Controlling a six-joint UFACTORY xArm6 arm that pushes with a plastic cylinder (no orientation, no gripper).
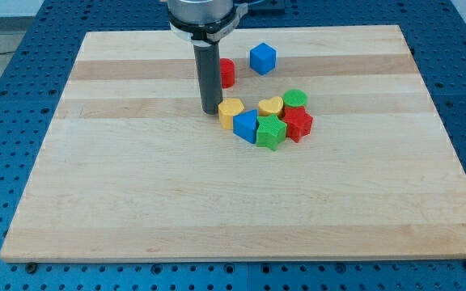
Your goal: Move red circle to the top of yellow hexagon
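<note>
The red circle (227,73) lies near the view's top, partly hidden behind the dark rod. The yellow hexagon (230,111) lies below it, at the left end of a cluster of blocks. My tip (210,111) rests on the board just left of the yellow hexagon, close to it, and below-left of the red circle. The rod's shaft covers the red circle's left edge.
A blue cube (262,58) sits right of the red circle. The cluster also holds a blue block (246,125), a green star-like block (271,132), a yellow heart (271,107), a green circle (294,99) and a red block (298,124). The wooden board (136,202) lies on a blue table.
</note>
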